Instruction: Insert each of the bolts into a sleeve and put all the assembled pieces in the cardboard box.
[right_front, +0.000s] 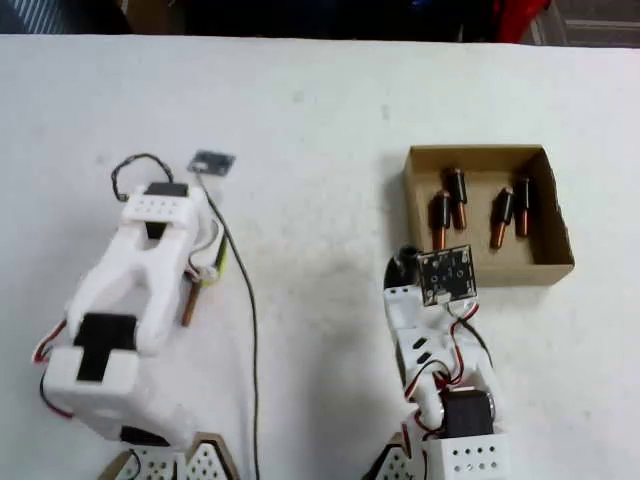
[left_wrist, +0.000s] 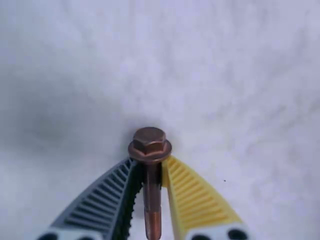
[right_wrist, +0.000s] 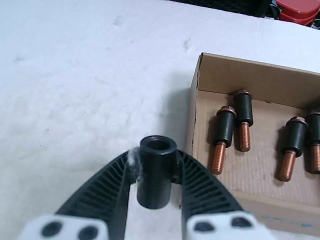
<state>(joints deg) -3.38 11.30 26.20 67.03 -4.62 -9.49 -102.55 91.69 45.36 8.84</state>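
I've got the left gripper (left_wrist: 151, 162) clamped on a bolt (left_wrist: 149, 145) near the table's (right_front: 320, 100) left edge, the right gripper (right_wrist: 157, 156) clamped on a sleeve (right_wrist: 156, 172).

a white table (right_front: 320, 100), faintly scuffed and evenly lit, stretches away ahead of the right gripper (right_wrist: 156, 161) to its far edge, past which the room lies dark, with a red object (right_wrist: 299, 10) far ahead and to that gripper's right.

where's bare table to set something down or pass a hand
Bare white table runs along the far side, beyond the open cardboard box, and between the thin black cable and the box. Crowded: the box floor, with four sleeved copper bolts.
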